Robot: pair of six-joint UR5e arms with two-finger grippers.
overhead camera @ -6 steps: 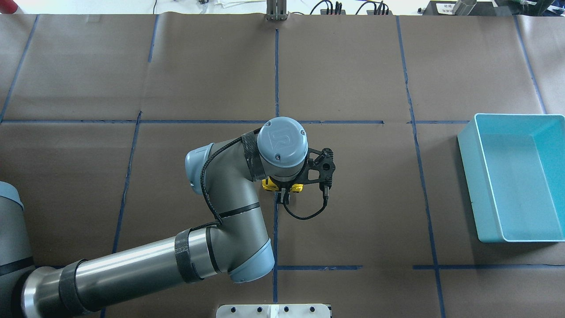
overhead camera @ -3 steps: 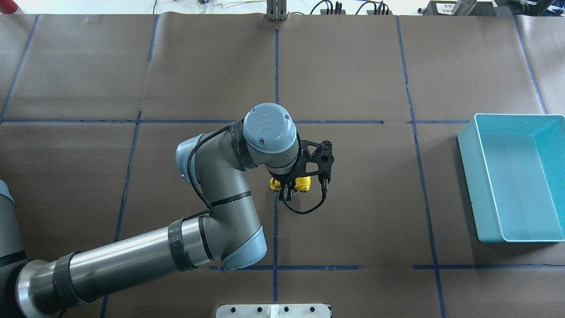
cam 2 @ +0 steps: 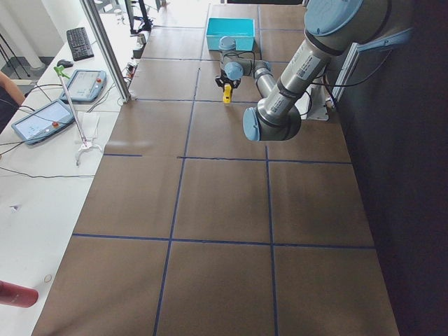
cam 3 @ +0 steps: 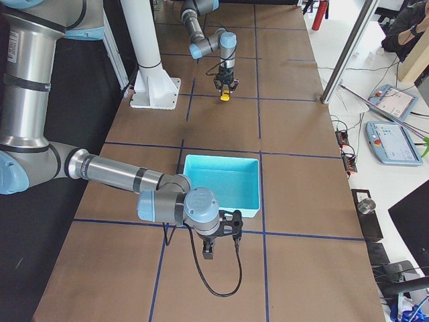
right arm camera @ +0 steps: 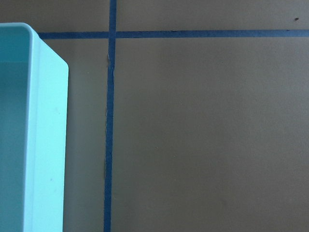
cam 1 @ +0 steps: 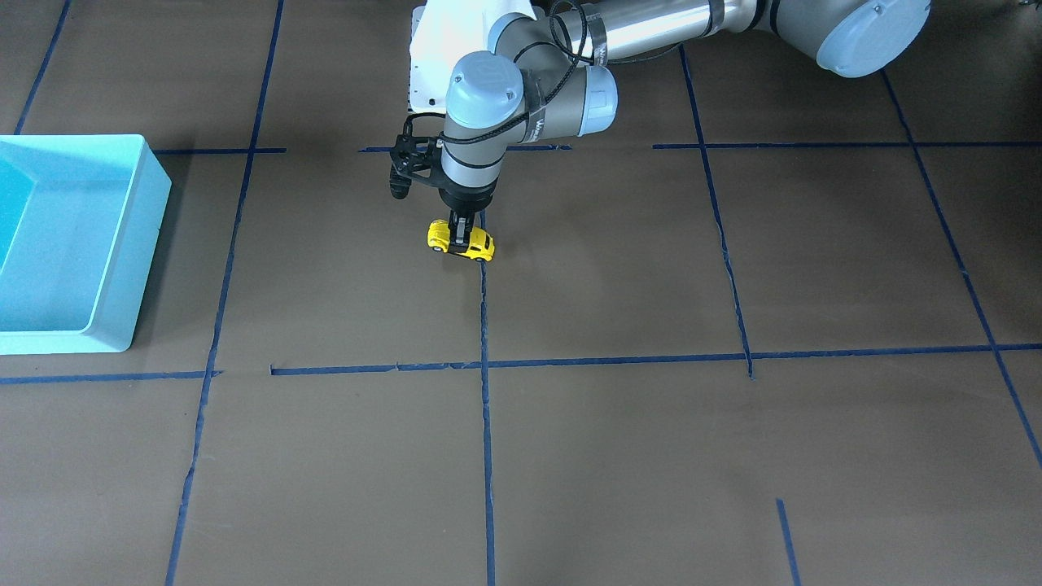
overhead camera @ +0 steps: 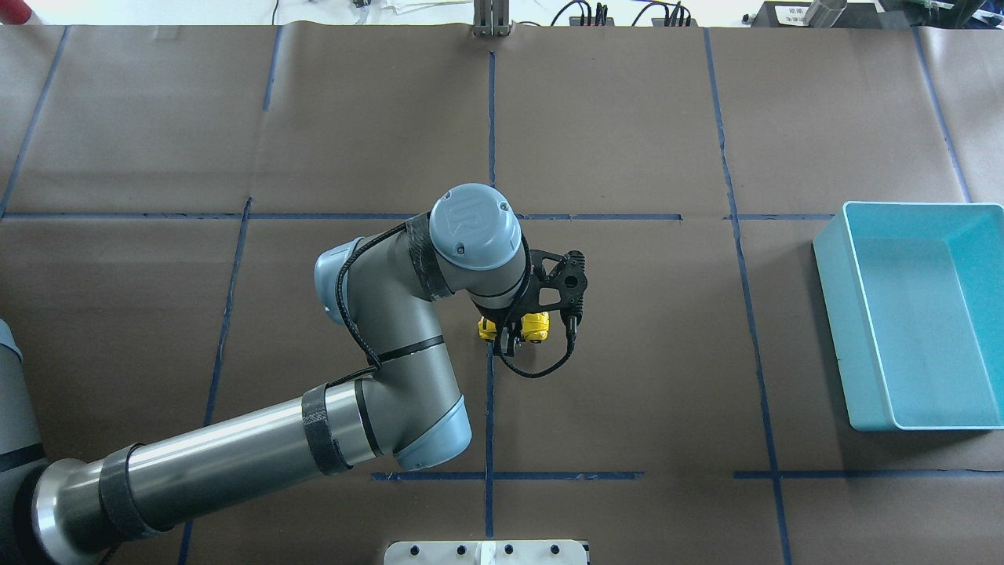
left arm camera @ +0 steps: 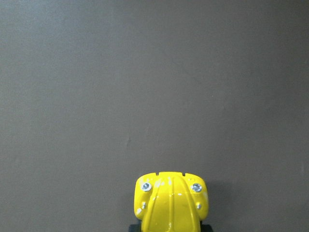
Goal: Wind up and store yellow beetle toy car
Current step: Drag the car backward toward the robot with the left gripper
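Brown paper covers the worktop. Reading the overhead view from its left edge, my left arm reaches in to the centre. There the left claw is clamped across the yellow beetle toy car. The car's wheels seem to be down on the paper, just beside the central blue tape line. Over the last second the wrist has drawn a little toward the view's left, and the car's exposed end has crept slightly to the right. In the last half second almost nothing has shifted. I take that as a short drag stroke coming to rest, so the winding is under way at best, and I cannot tell whether the spring has taken any load. The wrist camera shows only the car's rounded end at the bottom of its frame. Farther right, well apart from the car, the turquoise bin waits with the car not yet in it, so storing is still ahead. The right claw hangs just beside that bin in the side view alone, and I cannot tell how its fingers stand.
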